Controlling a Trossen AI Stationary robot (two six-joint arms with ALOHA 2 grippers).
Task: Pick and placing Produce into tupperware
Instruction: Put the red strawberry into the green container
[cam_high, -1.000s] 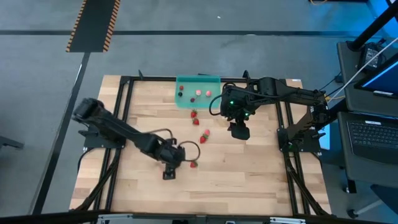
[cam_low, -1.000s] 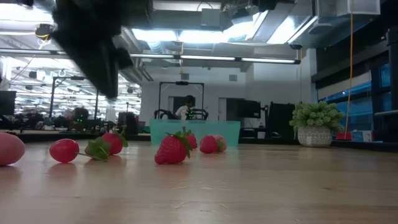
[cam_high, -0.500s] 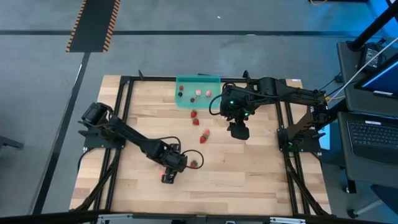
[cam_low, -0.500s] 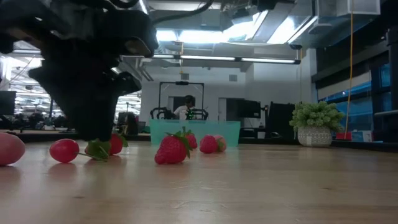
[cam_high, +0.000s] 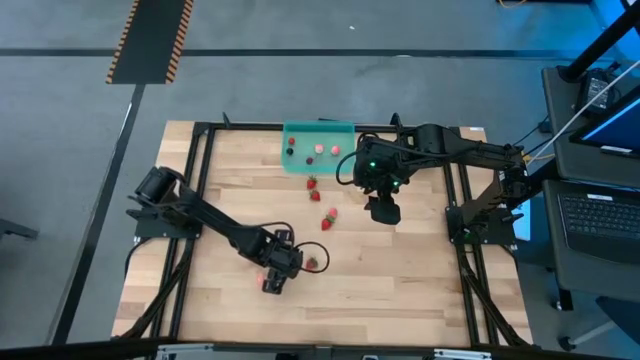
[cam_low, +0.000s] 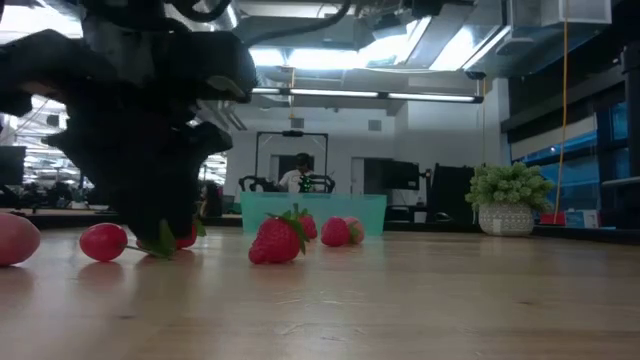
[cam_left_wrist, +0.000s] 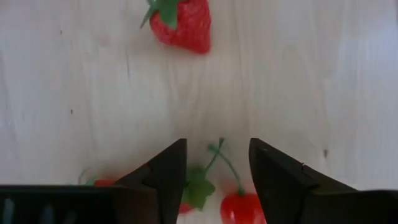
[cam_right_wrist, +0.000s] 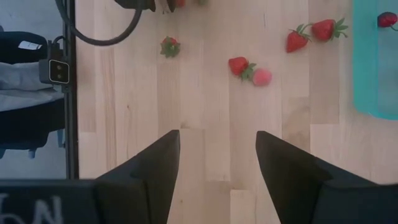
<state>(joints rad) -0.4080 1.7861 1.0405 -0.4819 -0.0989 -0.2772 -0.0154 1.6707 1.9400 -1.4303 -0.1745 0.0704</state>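
The produce is spread over the wooden table. A stemmed cherry pair (cam_left_wrist: 239, 208) with a green leaf (cam_left_wrist: 199, 190) lies on the wood, and my left gripper (cam_left_wrist: 214, 152) stands open low over it, a finger on either side; I cannot tell whether the fingers touch it. A strawberry (cam_left_wrist: 180, 22) lies just beyond that gripper (cam_high: 285, 262). Other strawberries (cam_high: 313, 183) (cam_high: 330, 215) lie nearer the teal tupperware (cam_high: 318, 147), which holds a few berries. My right gripper (cam_high: 385, 212) hangs open and high over the table, to the right of them.
In the low view a pale pink piece (cam_low: 15, 238) and a red cherry (cam_low: 103, 241) lie left of my left gripper, and a strawberry (cam_low: 277, 240) lies to its right. A green bushy plant (cam_low: 510, 195) stands far right. Black frame rails (cam_high: 200, 190) border the table.
My left gripper has come down to the table and gone slightly toward the strawberry near the front. In the low view it now stands over the leafy red piece and hides most of it. The produce has not moved.
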